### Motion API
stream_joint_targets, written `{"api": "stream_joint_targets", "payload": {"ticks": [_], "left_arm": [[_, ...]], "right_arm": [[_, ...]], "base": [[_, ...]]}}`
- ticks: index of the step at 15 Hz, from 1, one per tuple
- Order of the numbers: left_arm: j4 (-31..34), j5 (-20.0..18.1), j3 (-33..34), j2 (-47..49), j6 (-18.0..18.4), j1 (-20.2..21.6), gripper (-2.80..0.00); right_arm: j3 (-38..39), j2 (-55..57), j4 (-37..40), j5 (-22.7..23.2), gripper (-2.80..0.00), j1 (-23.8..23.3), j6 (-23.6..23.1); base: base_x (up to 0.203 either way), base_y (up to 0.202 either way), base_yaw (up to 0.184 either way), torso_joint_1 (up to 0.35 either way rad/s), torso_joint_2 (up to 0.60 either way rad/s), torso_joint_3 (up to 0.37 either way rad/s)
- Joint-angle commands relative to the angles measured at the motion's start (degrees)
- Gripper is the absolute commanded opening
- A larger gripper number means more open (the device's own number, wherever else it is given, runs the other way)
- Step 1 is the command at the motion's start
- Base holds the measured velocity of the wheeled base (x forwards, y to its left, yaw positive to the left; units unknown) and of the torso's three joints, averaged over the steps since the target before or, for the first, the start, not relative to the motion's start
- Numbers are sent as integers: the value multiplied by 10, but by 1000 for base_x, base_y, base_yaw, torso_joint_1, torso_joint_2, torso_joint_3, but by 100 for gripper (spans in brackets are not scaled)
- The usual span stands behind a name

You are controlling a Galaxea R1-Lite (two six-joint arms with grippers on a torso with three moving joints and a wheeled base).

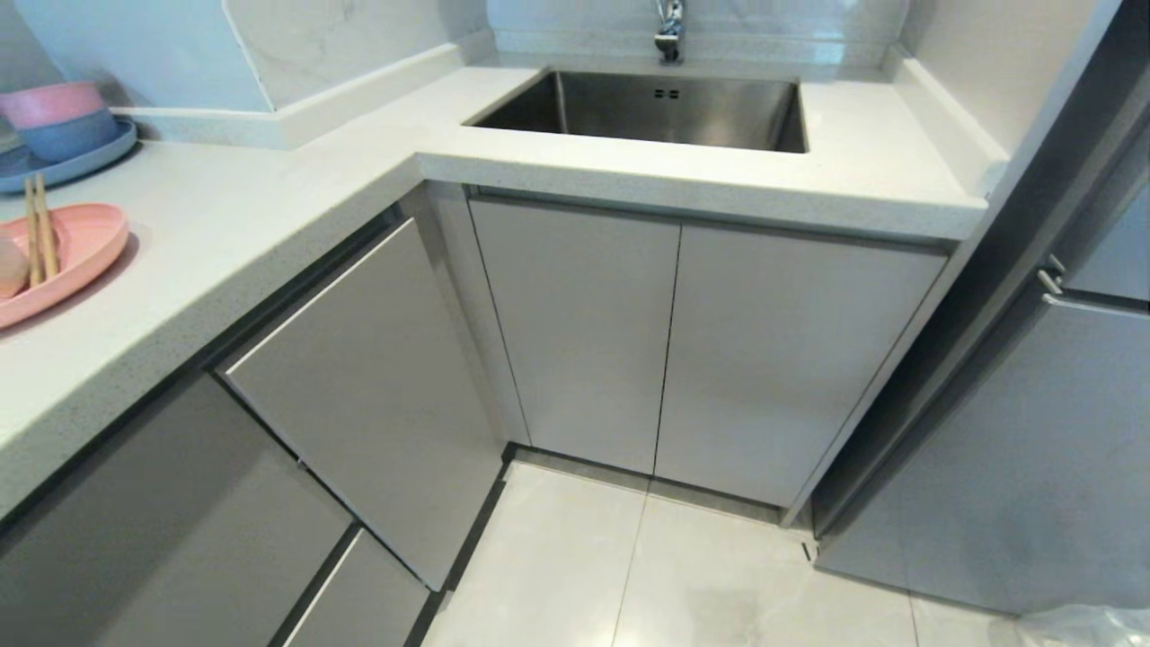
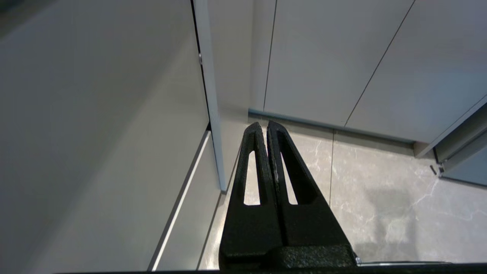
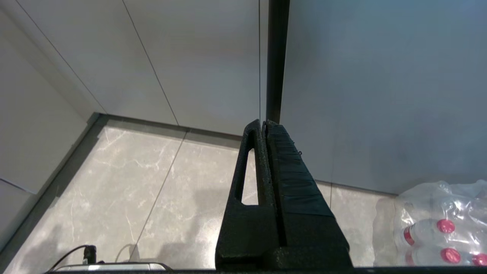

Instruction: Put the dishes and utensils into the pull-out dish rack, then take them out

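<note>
An L-shaped white speckled bench [image 1: 269, 225] wraps the corner, with pale grey cabinet fronts [image 1: 584, 341] below it and pale marbled floor tiles [image 1: 683, 575] at the base. A tall grey appliance door [image 1: 1015, 467] stands to the right of the cabinets. One grey cabinet front [image 1: 368, 386] under the left run of the bench stands slightly proud of its neighbours at an angle; no wire rack shows behind it from here.

Stainless sink [image 1: 665, 112] is set into the far run of the bench, with a chrome tap [image 1: 669, 31] above it.

Far left on the bench: a blue plate [image 1: 63, 166] carrying a blue bowl [image 1: 67, 135] with a pink bowl [image 1: 49, 103] nested on top. Just in front of that, a pink oval tray [image 1: 76, 261] at the frame edge. The chopsticks [image 1: 40, 235] lie side by side in that tray, beside a pale rounded object [image 1: 11, 265] cut off by the frame edge; cannot tell what it is.

Neither arm appears in the head view. Left gripper [image 2: 263, 125] hangs low over the floor near the corner cabinet, fingers pressed together, nothing between them. Right gripper [image 3: 262, 123] hangs likewise near the appliance door, fingers together and empty. A shrink-wrapped pack of bottles with red caps [image 3: 437, 228] sits on the floor beside the right gripper's side.
</note>
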Motion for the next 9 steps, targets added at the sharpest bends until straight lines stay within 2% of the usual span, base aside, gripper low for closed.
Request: {"api": "stream_joint_targets", "payload": {"ticks": [1,9], "left_arm": [[0,0,0,1,0,0,-280],[0,0,0,1,0,0,-280]], "right_arm": [[1,0,0,0,-280,0,0],[1,0,0,0,-280,0,0]], "base": [[0,0,0,-2,0,207],[0,0,0,2,2,204]]}}
